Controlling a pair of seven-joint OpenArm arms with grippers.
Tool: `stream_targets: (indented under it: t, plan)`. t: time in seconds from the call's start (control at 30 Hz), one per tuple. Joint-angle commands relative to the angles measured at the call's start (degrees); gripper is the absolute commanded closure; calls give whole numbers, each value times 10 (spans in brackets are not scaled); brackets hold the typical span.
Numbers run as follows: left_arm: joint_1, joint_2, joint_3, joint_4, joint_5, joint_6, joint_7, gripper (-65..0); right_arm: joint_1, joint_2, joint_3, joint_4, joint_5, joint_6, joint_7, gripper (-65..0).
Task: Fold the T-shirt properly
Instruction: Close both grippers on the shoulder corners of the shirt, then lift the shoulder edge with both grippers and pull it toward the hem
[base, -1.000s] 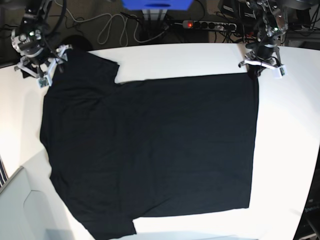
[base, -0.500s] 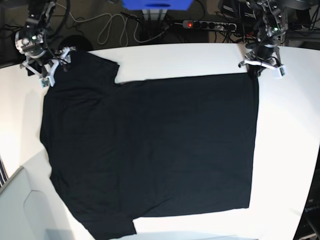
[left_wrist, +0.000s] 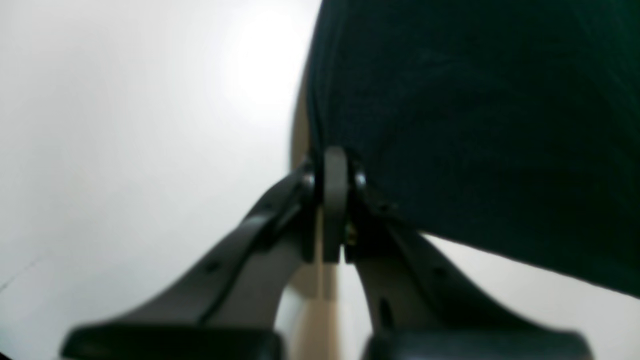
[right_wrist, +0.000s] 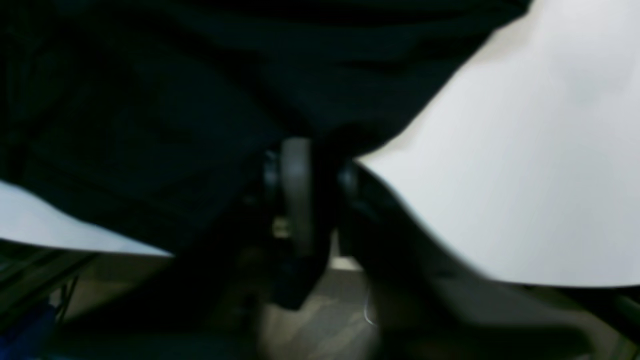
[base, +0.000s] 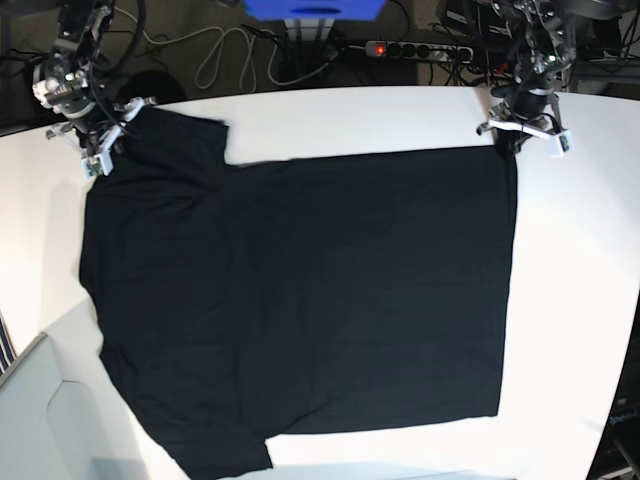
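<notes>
The black T-shirt (base: 300, 300) lies spread flat on the white table (base: 580, 300), plain side up, with one sleeve at the far left and another at the near left. My left gripper (base: 512, 143) is at the shirt's far right corner. The left wrist view shows this gripper (left_wrist: 334, 165) shut on the edge of the cloth (left_wrist: 475, 125). My right gripper (base: 105, 145) is at the far left sleeve corner. In the right wrist view its jaws (right_wrist: 312, 155) stand closed with dark fabric (right_wrist: 150, 100) bunched between them.
Behind the table's far edge are a power strip (base: 420, 49), loose cables (base: 215, 60) and a blue object (base: 315, 8). A grey panel (base: 40, 420) sits at the near left corner. Bare white table runs along the right side and the far middle.
My right gripper has shifted a little down toward the cloth and gone from open to shut on the sleeve corner, and the sleeve edge has drawn slightly left. The left arm has not moved.
</notes>
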Motion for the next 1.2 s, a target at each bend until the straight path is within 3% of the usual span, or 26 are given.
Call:
stream_targets:
  t: [0.0,0.2,0.63,0.77,0.93,1.03,1.17]
  plan:
    - [6,-3,-1,6,7,6,12,0,-5,5,2,2,-18,7,-27,0]
    - [6,-4,-1,18,7,7,12,0,-21,5,4,53,-18,7,-26,-1]
    - [85,-2,-14,158,4,8,15,0,-100,1,31,198,-18,7,-22,-1]
    - [95,20,-42,177,4,7,16,0,-119,1,47,198,-18,10,-20,-1]
    - [114,32,-52,188,3,6,17,0,-130,-8,76,198,-19,97,-10,-1]
    - [120,32,-52,188,3,6,17,0,-130,-25,104,198,-20,118,-10,-1]
    - [128,33,-53,193,3,6,17,0,-130,-31,110,199,-20,119,-10,-1]
